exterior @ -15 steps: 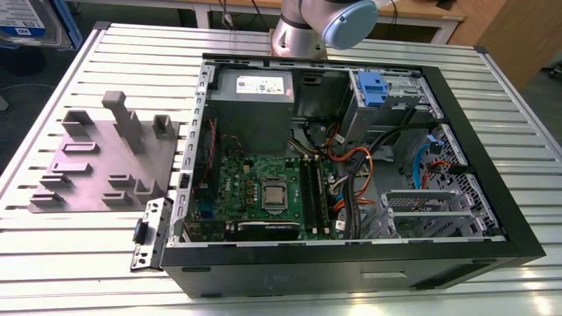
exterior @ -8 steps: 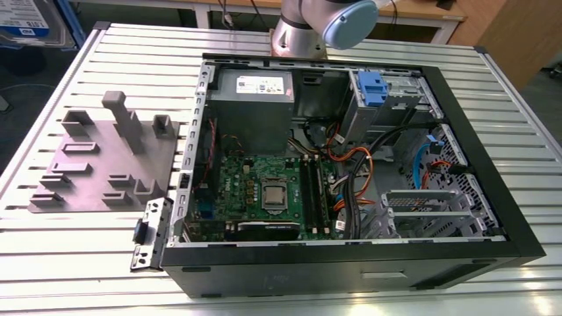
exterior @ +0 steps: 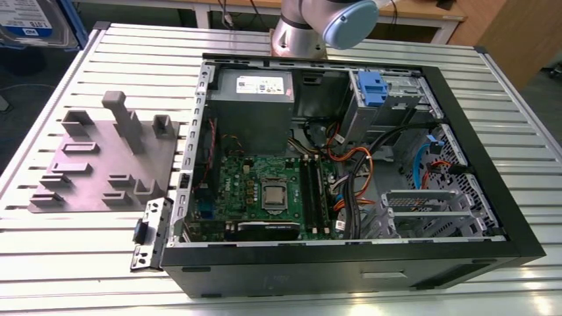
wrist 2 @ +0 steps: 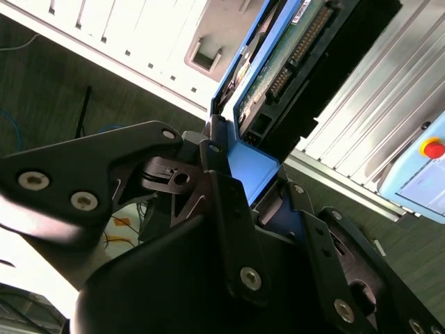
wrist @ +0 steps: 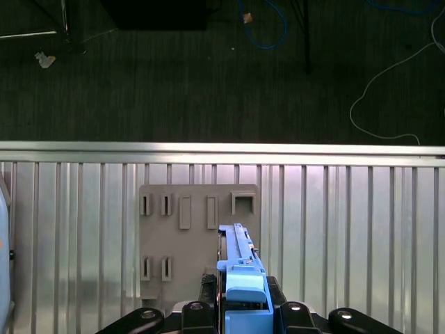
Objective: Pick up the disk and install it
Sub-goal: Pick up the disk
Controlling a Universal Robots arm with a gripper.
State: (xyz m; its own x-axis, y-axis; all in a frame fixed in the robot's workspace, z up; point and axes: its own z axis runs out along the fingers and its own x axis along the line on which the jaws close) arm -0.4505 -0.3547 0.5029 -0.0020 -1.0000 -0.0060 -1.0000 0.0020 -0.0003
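My gripper point(wrist: 240, 309) is shut on the disk point(wrist: 238, 268), which I see edge-on in the first wrist view with its blue plastic rail between the black fingers point(wrist: 198, 313). In the second wrist view the disk point(wrist 2: 278, 66) shows its green circuit-board side and blue rail, clamped in the gripper point(wrist 2: 247, 181). The held disk hangs well above the grey moulded plate point(wrist: 188, 229) and the slatted table point(wrist: 361, 229).
The open black computer case point(exterior: 474, 164) lies on the slatted table point(exterior: 88, 263), with a drive bay holding a blue plastic bracket point(exterior: 373, 89) at its far right. The grey pegged plate point(exterior: 101, 161) lies on the exterior view's left. The arm's body point(exterior: 330, 23) stands behind the case.
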